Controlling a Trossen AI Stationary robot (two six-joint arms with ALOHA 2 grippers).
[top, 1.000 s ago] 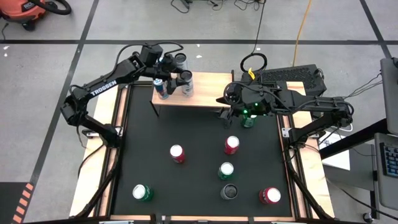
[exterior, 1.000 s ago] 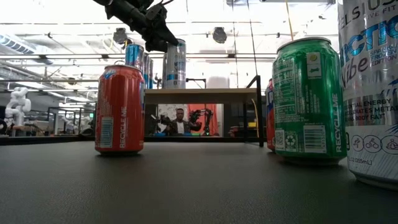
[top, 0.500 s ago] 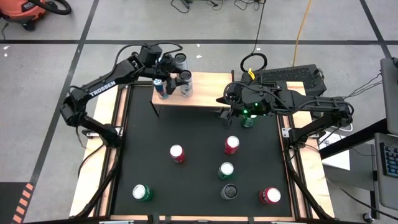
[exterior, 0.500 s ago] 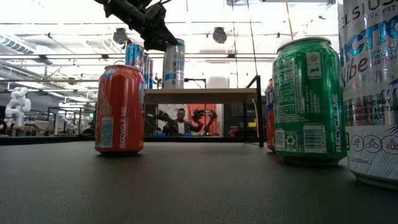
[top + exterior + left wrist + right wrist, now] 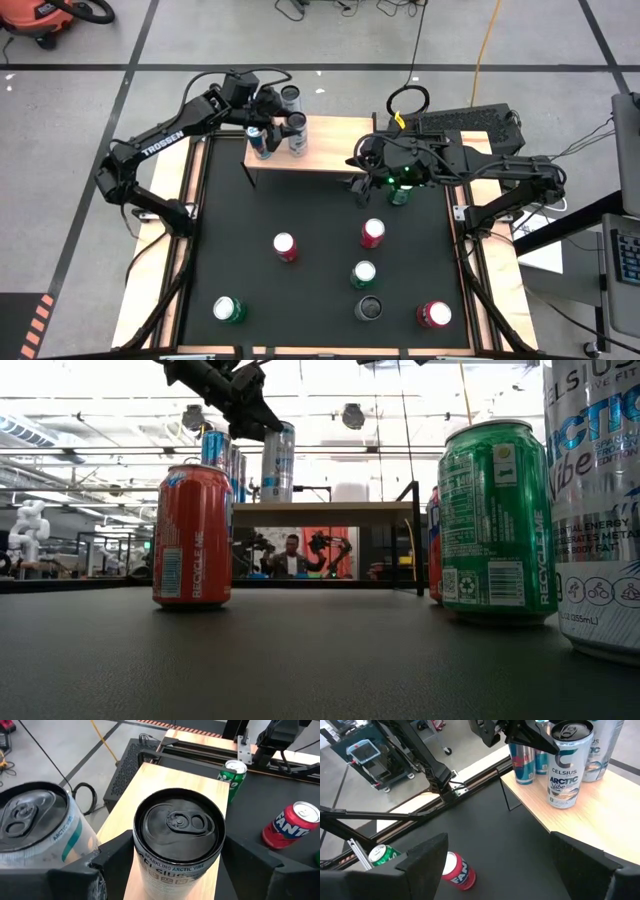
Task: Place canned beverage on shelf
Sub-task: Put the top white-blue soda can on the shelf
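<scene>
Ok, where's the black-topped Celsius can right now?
The Celsius can stands on the shelf at its left end, between the left gripper fingers, beside three other cans.

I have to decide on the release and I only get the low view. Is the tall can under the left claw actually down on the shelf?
Observer: Yes. In the right wrist view the tall can has its base on the shelf, near the edge that faces the table.
Operator: Is the claw gripping it?
Observer: The left wrist view shows the left claw with a finger against each side of the can, just below the rim.
Operator: Is the other arm in the way?
Observer: From above, the right claw hangs open and empty at the shelf's right end, near a green can on the table.
</scene>
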